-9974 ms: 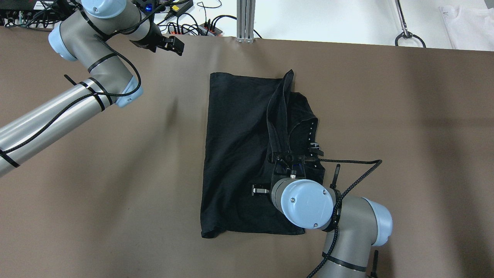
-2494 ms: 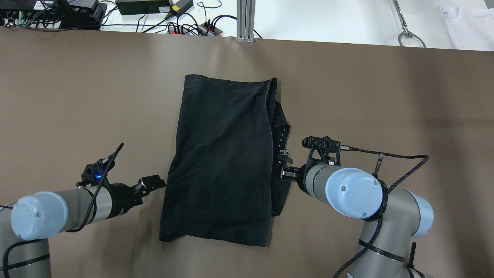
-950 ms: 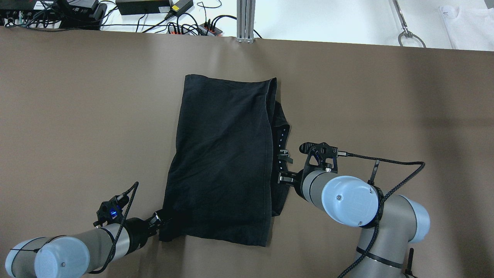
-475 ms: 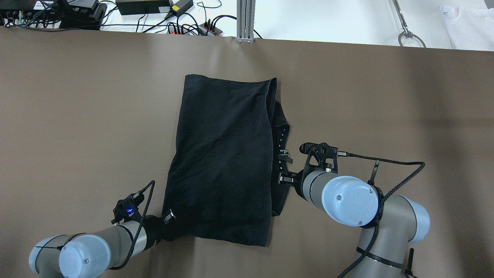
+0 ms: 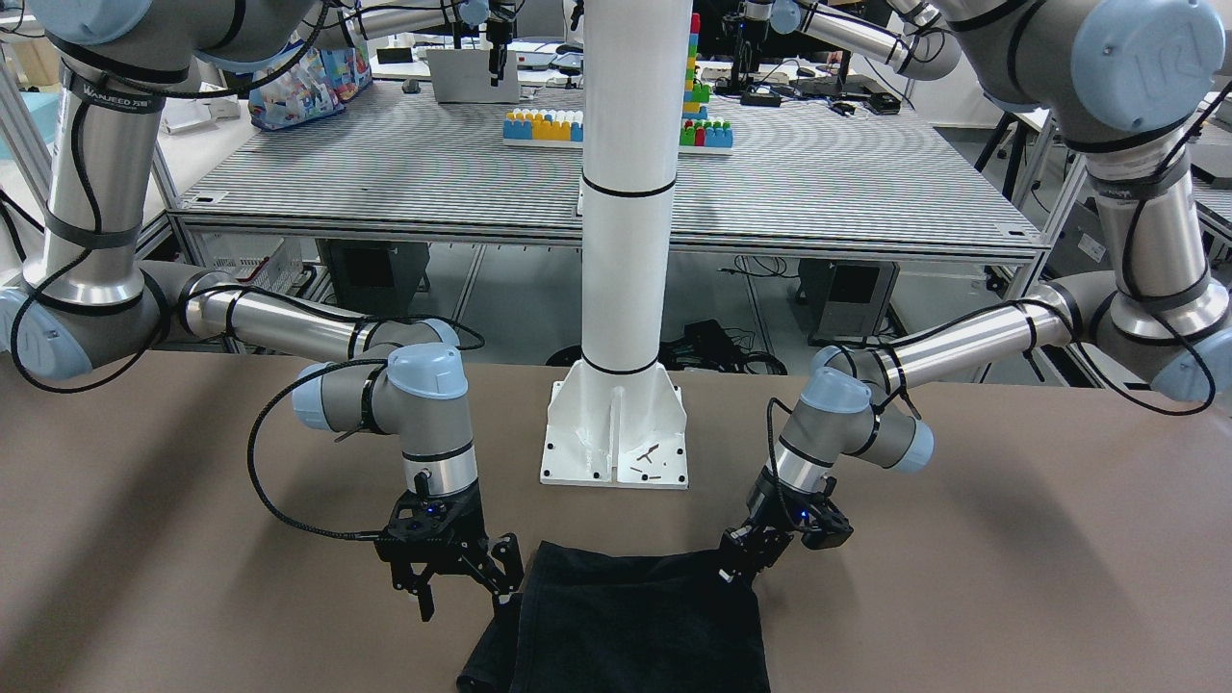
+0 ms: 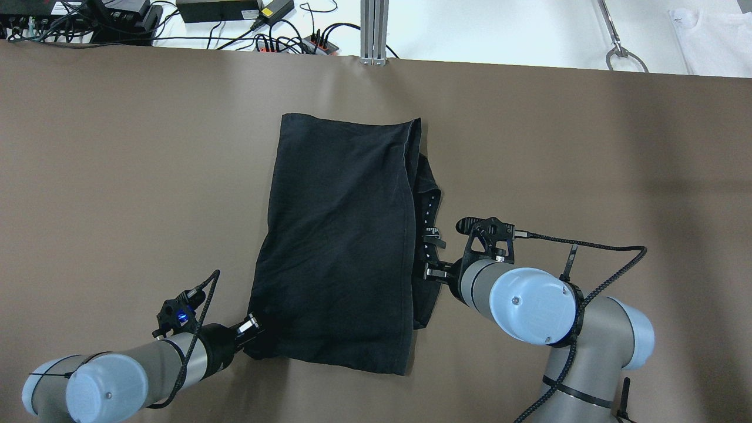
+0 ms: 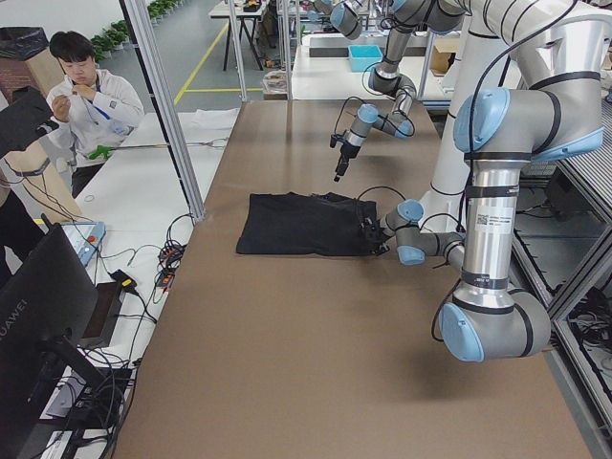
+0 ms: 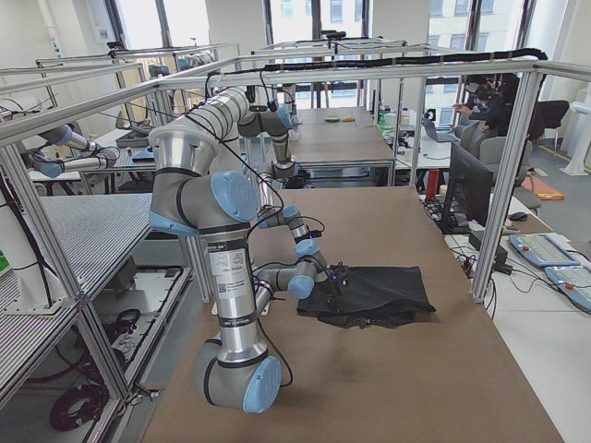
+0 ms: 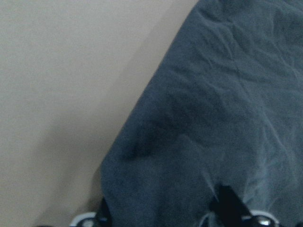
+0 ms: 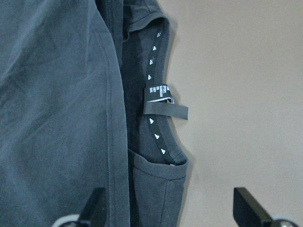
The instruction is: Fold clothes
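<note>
The black shirt (image 6: pixel 341 247) lies mid-tabletop (image 6: pixel 117 176), left fingers (image 9: pixel 226 208) apart astride its 7 o'clock corner, right fingers (image 10: pixel 247 202) apart over its 4 o'clock collar edge, apparently preparing another fold.

Right arm (image 5: pixel 91 164) reads, seemingly, WANJEED; the monitor (image 7: pixel 38 325) reads HUAWEI.

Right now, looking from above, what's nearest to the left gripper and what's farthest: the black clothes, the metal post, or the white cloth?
1. black clothes: their near corner is right at the left gripper.
2. metal post: middle of the table's far edge.
3. white cloth: far right corner, off the table.
</note>
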Motion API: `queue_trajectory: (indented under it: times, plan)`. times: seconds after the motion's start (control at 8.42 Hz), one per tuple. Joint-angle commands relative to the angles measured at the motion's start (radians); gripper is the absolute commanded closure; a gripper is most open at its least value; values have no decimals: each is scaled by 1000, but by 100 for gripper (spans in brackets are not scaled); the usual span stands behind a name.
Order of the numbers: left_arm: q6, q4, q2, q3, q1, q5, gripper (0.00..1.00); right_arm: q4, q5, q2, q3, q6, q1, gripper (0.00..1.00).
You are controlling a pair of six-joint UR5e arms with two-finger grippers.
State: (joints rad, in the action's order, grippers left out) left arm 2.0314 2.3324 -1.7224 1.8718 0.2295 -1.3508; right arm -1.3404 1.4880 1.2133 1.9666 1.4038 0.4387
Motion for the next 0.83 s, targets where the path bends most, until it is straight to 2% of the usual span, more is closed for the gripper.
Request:
queue_trajectory:
  times: [0.0, 0.24, 0.59, 0.71]
  plan:
    - [-3, 1, 29, 24, -2, -1, 52, 0, 0, 0, 0, 0, 0, 6]
    - [-3, 1, 23, 26, -6, -2, 53, 0, 0, -1, 0, 0, 0, 6]
    - [-3, 1, 21, 30, -12, -5, 100, 0, -2, -1, 0, 1, -2, 6]
    - [-5, -1, 20, 30, -13, -7, 100, 0, -3, -3, 0, 9, -6, 6]
